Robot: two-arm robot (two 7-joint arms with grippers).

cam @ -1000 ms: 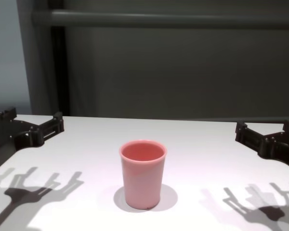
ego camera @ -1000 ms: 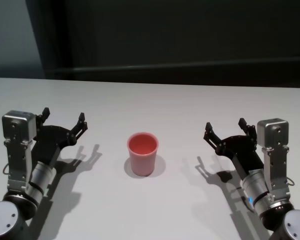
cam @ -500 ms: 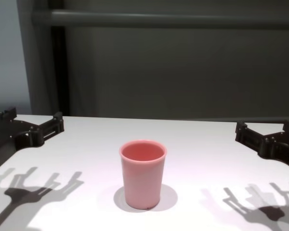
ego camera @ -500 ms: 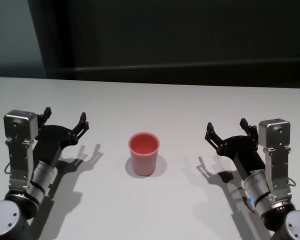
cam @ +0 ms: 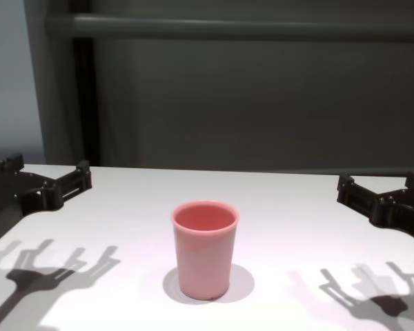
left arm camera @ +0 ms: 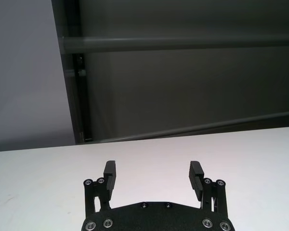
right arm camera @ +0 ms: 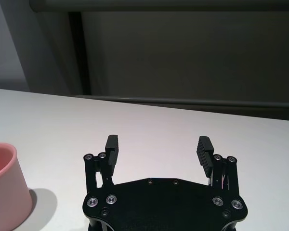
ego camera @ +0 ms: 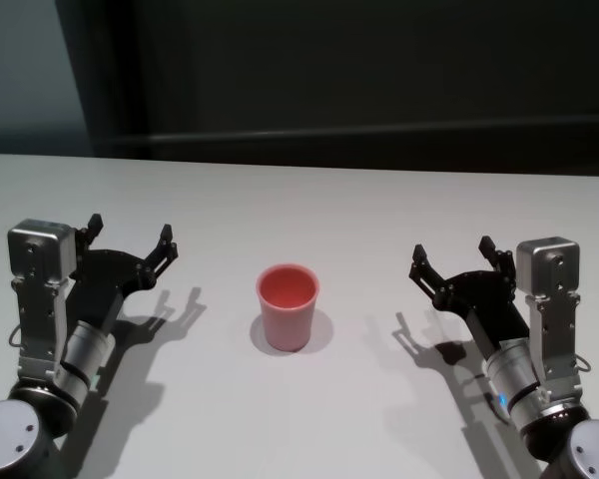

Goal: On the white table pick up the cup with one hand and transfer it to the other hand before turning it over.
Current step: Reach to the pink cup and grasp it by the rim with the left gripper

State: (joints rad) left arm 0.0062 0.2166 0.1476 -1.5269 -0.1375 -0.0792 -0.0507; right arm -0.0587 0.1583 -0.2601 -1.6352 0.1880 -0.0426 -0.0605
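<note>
The white surface (ego camera: 379, 210) is broad, flat and matte, plain all over, with soft grey shadows of the arms falling on it. Behind its far edge stands a dark wall (ego camera: 379, 70) crossed by a horizontal rail (cam: 228, 27).

The left pincer (ego camera: 130, 238) hovers above the surface on the robot's left, well apart from the cup; its black, blocky fingers (left arm camera: 110, 174) are spread wide with nothing between them. The right pincer (ego camera: 454, 259) mirrors it on the robot's right, also well clear of the cup, its ribbed black fingertips (right arm camera: 204, 147) likewise held apart and empty. Both have flat black plates studded with small screws and silver metal wrist housings.

The cup (ego camera: 287, 305) stands upright on the surface between the two pincers, roughly midway, mouth up. It is a small salmon-pink tumbler of smooth plastic, tapered so the rim is wider than the base, without handle or marking, and its inside looks bare.
</note>
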